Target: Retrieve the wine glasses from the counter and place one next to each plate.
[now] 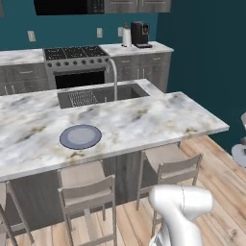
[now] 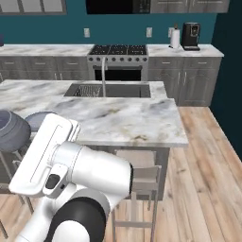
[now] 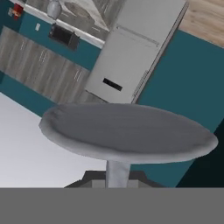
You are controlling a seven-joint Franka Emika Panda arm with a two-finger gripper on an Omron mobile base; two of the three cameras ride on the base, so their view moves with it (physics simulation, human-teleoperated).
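Note:
My gripper (image 3: 117, 180) is shut on the thin stem of a grey wine glass; its round foot (image 3: 127, 133) spreads wide just beyond the fingers in the hand view. The same glass shows as a dark rounded bowl (image 2: 10, 130) at the left edge of the right base view, and as a grey disc (image 1: 240, 153) at the right edge of the left base view. A pale blue-grey plate (image 1: 80, 136) lies flat on the marble island, near its front edge and left of the held glass. The counter (image 1: 137, 49) runs along the back wall.
The island (image 1: 144, 120) has a sink (image 1: 101, 93) with a tall faucet. Stools (image 1: 168, 168) stand along its near side over the wood floor. A stove (image 2: 118, 51) and a coffee machine (image 2: 191, 36) sit along the back counter. A fridge (image 3: 131, 52) appears in the hand view.

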